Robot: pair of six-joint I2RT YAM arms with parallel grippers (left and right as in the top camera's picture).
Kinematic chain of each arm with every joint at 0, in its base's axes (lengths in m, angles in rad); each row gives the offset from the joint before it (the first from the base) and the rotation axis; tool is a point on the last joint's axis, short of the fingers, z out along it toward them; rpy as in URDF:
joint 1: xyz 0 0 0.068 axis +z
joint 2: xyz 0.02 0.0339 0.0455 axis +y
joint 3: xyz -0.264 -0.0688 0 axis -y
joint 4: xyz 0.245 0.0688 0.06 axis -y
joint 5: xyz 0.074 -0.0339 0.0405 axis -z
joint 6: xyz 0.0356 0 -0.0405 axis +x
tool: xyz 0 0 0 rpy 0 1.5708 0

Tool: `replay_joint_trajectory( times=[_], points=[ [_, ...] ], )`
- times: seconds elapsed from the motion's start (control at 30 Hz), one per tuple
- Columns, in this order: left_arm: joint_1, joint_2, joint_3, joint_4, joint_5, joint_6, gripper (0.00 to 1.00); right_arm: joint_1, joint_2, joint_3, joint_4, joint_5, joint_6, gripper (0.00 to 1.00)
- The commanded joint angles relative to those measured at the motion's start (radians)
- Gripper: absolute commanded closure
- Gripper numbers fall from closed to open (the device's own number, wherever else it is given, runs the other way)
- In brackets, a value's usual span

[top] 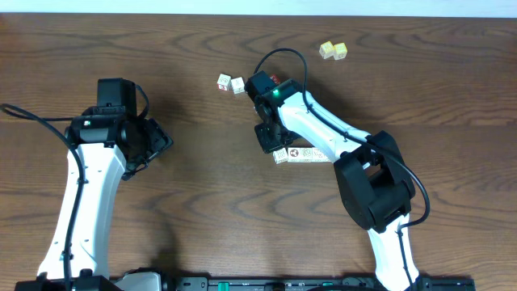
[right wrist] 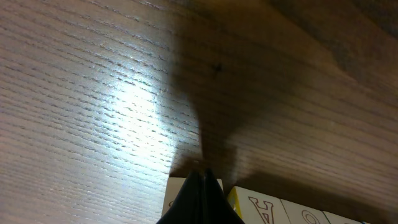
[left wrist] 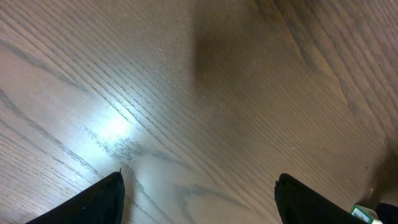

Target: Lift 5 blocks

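Both fingers of the right end effector [top: 272, 146] [right wrist: 200, 190] are pressed flat together with nothing between them. Their joined tip hangs over the end block [top: 280, 156] [right wrist: 180, 202] of a row of whitish blocks [top: 309, 153]; whether it touches that block cannot be told. In the right wrist view the next block [right wrist: 260, 210] shows a brown letter A, and the one after it [right wrist: 305, 216] shows a ring. From overhead, the row lies on the dark wooden surface [top: 202, 202] just beside the end effector and partly under the white right arm [top: 323, 129], with the end block turned slightly askew. Two more whitish blocks [top: 224, 82] sit side by side farther back, near the right wrist. A pair of pale yellow cubes [top: 326, 49] rests toward the far edge, well apart from the row. The left end effector [top: 161, 141] [left wrist: 199, 196] is well apart from every cube, its fingers spread wide over bare wood.
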Motion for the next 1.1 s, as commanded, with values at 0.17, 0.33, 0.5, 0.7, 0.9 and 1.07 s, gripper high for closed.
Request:
replay_joint_trajectory(
  times=[0.17,0.33,0.5,0.7,0.9,1.07],
  points=[
    [0.004,-0.01,0.018,-0.003,-0.005,0.006,0.22,-0.002,0.004,0.066,-0.035,0.006,0.02,0.99],
    [0.004,-0.01,0.018,-0.003,-0.005,0.006,0.22,0.0,0.004,0.123,-0.111,-0.084,-0.014,0.99],
    [0.004,-0.01,0.018,-0.003,-0.005,0.006,0.22,0.005,0.004,0.116,-0.183,-0.167,-0.07,0.99],
    [0.004,-0.01,0.018,-0.003,-0.005,0.006,0.22,0.039,0.004,0.082,-0.148,-0.166,-0.081,0.99],
    [0.004,-0.01,0.018,-0.003,-0.005,0.006,0.22,0.058,0.004,0.036,-0.068,-0.146,-0.049,0.99],
    [0.004,-0.01,0.018,-0.003,-0.005,0.006,0.22,0.059,0.004,0.009,-0.039,-0.054,0.039,0.99]
  ],
)
